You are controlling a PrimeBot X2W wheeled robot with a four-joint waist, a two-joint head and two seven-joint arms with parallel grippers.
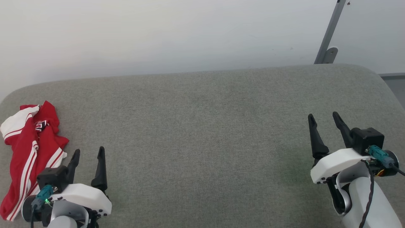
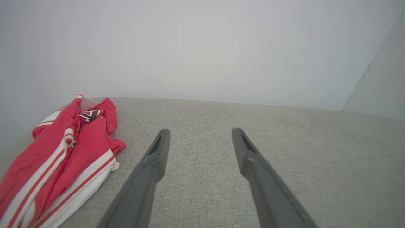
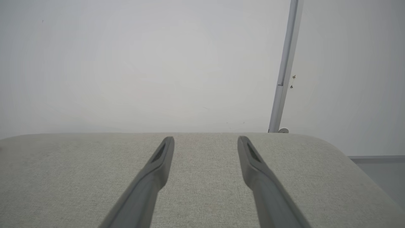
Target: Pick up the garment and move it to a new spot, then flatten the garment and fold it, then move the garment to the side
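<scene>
While left wrist view shows garment (image 2: pixel 57 158), right: pole (image 3: pixel 286 63).

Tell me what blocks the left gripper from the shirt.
Nothing visible. The shirt lies crumpled just left of the open left gripper, with bare grey cushion between the fingertips and the cloth.

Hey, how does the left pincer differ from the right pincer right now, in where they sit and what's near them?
The left pincer sits close beside the garment; the right pincer is across the grey cushion, far from it. In the head view the left pincer is lower, while the right pincer reaches further up. Shared: both are open and empty, with their fingers pointing towards the wall.
</scene>
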